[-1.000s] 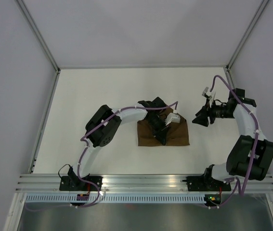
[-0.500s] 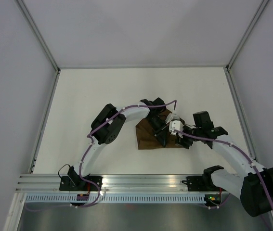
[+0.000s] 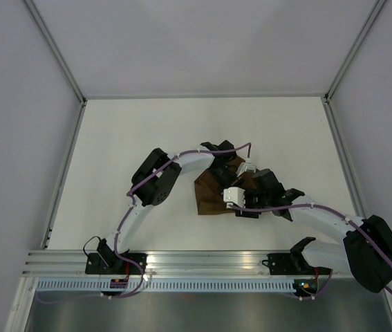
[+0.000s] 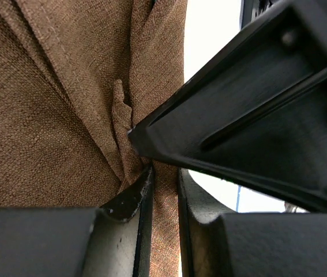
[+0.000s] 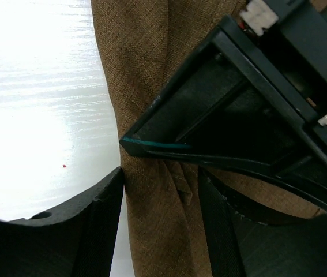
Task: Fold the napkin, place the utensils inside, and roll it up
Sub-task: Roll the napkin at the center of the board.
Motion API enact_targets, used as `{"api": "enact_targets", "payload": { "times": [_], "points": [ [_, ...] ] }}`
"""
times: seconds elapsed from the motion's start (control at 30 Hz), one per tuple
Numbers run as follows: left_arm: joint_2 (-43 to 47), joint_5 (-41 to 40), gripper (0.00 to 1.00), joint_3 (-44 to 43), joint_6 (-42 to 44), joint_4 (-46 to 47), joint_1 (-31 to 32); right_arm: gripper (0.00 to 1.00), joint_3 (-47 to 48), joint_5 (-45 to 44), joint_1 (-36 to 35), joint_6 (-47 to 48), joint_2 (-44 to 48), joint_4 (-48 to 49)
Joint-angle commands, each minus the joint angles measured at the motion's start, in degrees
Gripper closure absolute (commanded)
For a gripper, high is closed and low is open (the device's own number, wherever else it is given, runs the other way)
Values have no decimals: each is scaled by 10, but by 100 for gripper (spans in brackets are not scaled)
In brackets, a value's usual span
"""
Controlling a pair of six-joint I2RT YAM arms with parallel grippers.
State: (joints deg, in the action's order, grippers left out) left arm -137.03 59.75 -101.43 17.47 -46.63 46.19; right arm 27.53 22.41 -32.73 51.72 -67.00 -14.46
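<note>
The brown napkin (image 3: pixel 208 194) lies bunched and folded at the table's middle. My left gripper (image 3: pixel 228 181) is on its lower part. In the left wrist view the napkin (image 4: pixel 48 115) fills the left half of the frame, and the left gripper (image 4: pixel 164 173) is shut on a raised fold of it. My right gripper (image 3: pixel 246 205) reaches in from the right, next to the left one. In the right wrist view the right gripper (image 5: pixel 160 179) is open, with its fingers on either side of a ridge of the napkin (image 5: pixel 146 69). The knife is hidden.
A white tabletop (image 3: pixel 133 138) is enclosed by grey walls and a metal rail (image 3: pixel 209 261) at the near edge. Both arms cross closely over the napkin. The right gripper's black finger (image 4: pixel 255 104) crowds the left wrist view.
My right arm has swung in from the far right and down onto the napkin beside the left gripper. The napkin has bunched up and shifted slightly left. The left gripper stays on the cloth.
</note>
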Motion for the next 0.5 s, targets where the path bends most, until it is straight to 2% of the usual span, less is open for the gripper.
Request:
{"api": "enact_targets", "payload": {
  "times": [0.0,0.2,0.3,0.4,0.43,0.47],
  "points": [
    [-29,-47,98,-2,-5,-17,-5,40,-5,-32,-15,-12,-10,43],
    [-31,-46,98,-2,-4,-17,-8,42,-13,-41,-27,-9,-22,47],
    [-30,-46,98,-1,-3,-17,-8,45,-16,-44,-30,-8,-32,50],
    [-29,-50,97,-3,-3,-17,-9,57,-14,-44,-30,-7,-46,50],
    [-28,-50,95,-4,-4,-17,-11,65,-14,-44,-30,-7,-49,48],
    [-27,-49,89,-4,-4,-17,-11,68,-13,-43,-30,-7,-52,44]
  ]
}}
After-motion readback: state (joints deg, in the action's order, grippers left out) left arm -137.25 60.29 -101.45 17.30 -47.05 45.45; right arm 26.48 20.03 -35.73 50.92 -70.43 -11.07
